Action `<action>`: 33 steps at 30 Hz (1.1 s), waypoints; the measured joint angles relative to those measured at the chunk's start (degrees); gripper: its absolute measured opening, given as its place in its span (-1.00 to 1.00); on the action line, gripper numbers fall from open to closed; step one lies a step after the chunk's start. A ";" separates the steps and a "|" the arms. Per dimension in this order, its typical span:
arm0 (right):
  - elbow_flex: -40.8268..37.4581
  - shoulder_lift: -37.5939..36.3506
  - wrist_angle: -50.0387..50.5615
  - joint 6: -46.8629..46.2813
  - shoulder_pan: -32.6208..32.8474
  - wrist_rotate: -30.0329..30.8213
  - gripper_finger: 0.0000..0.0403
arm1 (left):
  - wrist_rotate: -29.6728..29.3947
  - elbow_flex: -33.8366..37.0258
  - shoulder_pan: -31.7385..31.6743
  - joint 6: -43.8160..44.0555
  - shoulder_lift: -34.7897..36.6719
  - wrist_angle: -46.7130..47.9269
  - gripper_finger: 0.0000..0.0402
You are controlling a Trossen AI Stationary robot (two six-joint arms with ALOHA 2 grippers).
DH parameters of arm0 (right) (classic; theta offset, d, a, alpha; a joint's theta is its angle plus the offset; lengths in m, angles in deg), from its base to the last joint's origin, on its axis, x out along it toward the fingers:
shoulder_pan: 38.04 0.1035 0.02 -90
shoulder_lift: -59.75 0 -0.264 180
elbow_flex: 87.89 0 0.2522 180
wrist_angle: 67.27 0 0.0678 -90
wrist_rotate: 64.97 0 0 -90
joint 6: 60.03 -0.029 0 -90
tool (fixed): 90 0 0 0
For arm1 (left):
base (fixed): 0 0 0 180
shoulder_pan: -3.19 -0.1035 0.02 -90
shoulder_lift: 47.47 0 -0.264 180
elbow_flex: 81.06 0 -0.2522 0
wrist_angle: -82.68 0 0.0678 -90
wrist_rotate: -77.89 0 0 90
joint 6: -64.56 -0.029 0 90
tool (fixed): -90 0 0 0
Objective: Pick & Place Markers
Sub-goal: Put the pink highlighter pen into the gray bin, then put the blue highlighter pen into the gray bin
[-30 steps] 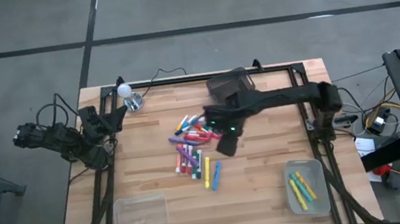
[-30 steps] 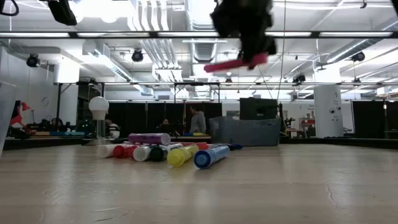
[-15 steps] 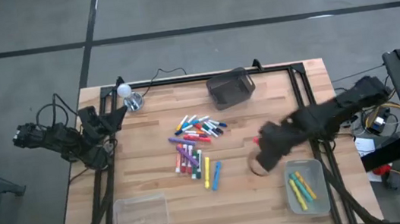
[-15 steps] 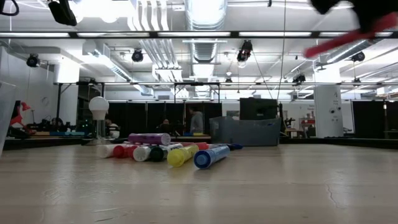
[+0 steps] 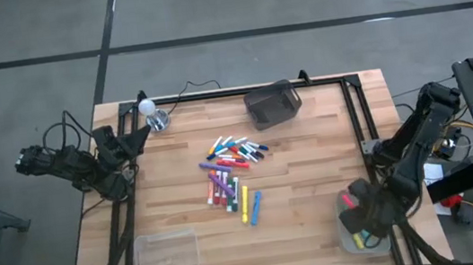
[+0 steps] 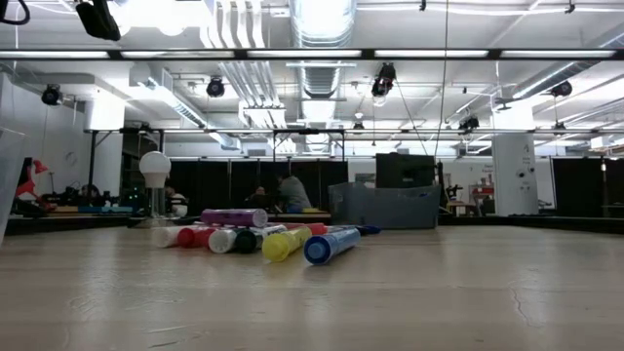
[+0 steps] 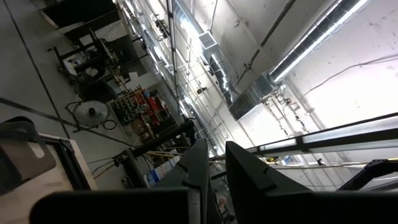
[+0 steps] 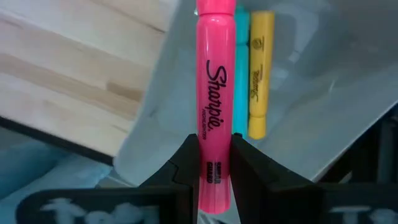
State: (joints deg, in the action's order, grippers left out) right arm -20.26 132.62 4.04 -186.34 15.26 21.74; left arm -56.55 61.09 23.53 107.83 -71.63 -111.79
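A: What had changed on the table (image 5: 314,177) when we looked?

B: The biggest shift was the right arm. A second earlier we had seen it stretched over the middle of the table above the pile of markers (image 5: 231,174); half a second earlier it was swinging out toward the right side. Now the right gripper (image 5: 355,210) hung over the clear tray (image 5: 348,244) at the near right corner, with its fingers (image 8: 183,163) clamped on a pink highlighter (image 8: 215,106).

A: And the left arm?

B: The left gripper (image 7: 210,168) sat folded at the table's left edge, fingers nearly together with nothing between them. It had not moved.

A: What did that mean for the job?

B: We judged the carry was done and the drop was due. The tray already held a yellow marker (image 8: 261,74) and a teal one (image 8: 240,74) lying side by side, right under the pink highlighter. Most markers were still in the loose pile mid-table, so plenty remained. The other clear tray (image 5: 167,254) near the left corner looked empty, as far as we could tell.

A: Any writing we could read?

B: "Sharpie" in black script along the pink highlighter. The yellow marker carried small print too fine for us to read.
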 joint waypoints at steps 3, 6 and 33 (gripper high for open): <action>-1.71 1.16 -3.30 -1.18 0.75 -1.80 -0.70 | 0.00 0.00 0.00 -0.07 0.00 0.02 -0.76; -2.58 2.85 -4.00 -0.42 0.77 -6.37 -0.51 | 0.00 0.00 0.01 -0.07 0.00 0.02 -0.76; 9.95 6.88 -3.41 34.11 -18.81 0.54 -0.31 | -0.28 0.00 0.02 -1.41 0.01 -0.01 -0.76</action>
State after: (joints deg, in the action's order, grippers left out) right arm -10.31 139.50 0.63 -152.22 -3.55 22.28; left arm -56.83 61.09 23.55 106.42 -71.62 -111.81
